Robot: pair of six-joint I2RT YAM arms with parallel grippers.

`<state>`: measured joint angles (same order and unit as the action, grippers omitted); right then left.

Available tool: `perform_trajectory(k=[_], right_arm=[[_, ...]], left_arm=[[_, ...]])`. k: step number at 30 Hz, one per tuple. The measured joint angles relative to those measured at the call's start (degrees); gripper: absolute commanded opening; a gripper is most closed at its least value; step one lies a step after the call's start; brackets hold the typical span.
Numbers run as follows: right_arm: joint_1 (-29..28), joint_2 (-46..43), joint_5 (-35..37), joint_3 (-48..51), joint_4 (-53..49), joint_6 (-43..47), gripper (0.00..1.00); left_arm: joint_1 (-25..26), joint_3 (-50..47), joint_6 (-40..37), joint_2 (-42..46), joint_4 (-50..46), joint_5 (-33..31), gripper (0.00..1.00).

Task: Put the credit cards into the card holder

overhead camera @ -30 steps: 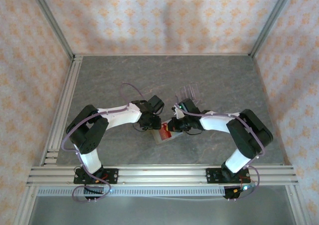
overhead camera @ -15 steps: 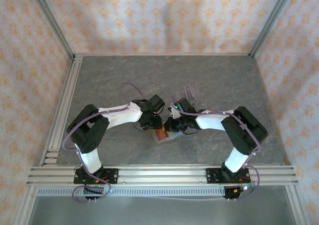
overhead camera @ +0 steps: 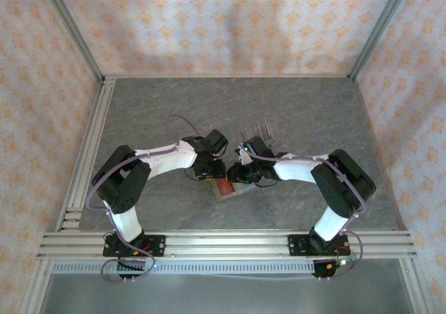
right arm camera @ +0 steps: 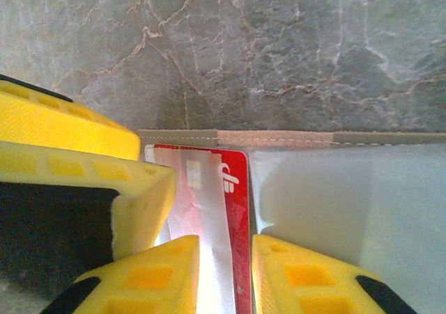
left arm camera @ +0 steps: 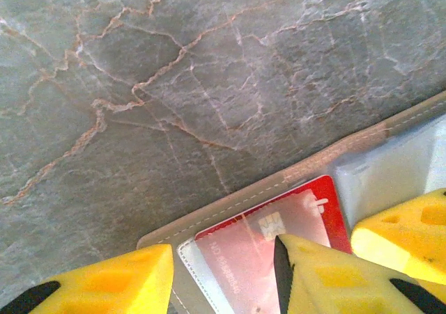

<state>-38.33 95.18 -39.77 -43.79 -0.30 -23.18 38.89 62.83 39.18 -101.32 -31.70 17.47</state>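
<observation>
1. Leftward the right gripper (right arm camera: 226, 243) had edged over the last second, opening at the card (right arm camera: 237, 182).
2. That card lay partly inside the open holder (right arm camera: 293, 138), on the table between both arms.
3. The left gripper (left arm camera: 221, 250), fingers apart, straddled its corner.
4. Best approach: slide it flat and straight, with the holder steadied.
5. Beyond stood the stand (overhead camera: 265, 128).

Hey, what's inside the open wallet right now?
A red card, chip up, lies inside the wallet, beside its grey panel. The left tool and right tool cover its near part, so anything beneath cannot be seen.
</observation>
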Motion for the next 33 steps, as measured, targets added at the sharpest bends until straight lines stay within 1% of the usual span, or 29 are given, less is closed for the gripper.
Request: perform_trajectory(k=[4, 8, 11, 15, 21, 24, 33], right_arm=[[-0.15, -1.31, 1.77, -1.53, -3.06, 0.90, 0.38], [-0.15, -2.36, 3.39, -3.63, -6.29, 2.14, 0.41], [-0.26, -3.06, 5.81, -5.25, -9.75, 3.65, 0.39], [-0.33, -3.52, 11.74, -8.87, -15.13, 6.16, 0.34], [-0.52, -2.93, 19.10, -11.74, -19.78, 8.50, 0.35], [-1.53, -1.46, 22.03, -12.15, -21.70, 9.14, 0.35], [-5.25, 2.91, 28.15, -13.90, -24.55, 10.43, 0.36]], left_arm=[[-0.98, -0.02, -0.04, 2.03, -0.02, 0.59, 0.44], [-1.55, -0.04, -0.04, 3.52, 0.00, 0.83, 0.43], [-1.53, -0.20, -0.07, 3.69, 0.66, 1.33, 0.41], [-1.51, -0.87, -0.09, 3.69, 1.20, 1.70, 0.40], [-1.51, -1.62, -0.20, 3.69, 1.77, 1.84, 0.40], [-1.51, -1.99, -0.20, 3.63, 2.43, 2.05, 0.40], [-1.51, -2.25, -0.20, 2.80, 3.32, 3.02, 0.40]])
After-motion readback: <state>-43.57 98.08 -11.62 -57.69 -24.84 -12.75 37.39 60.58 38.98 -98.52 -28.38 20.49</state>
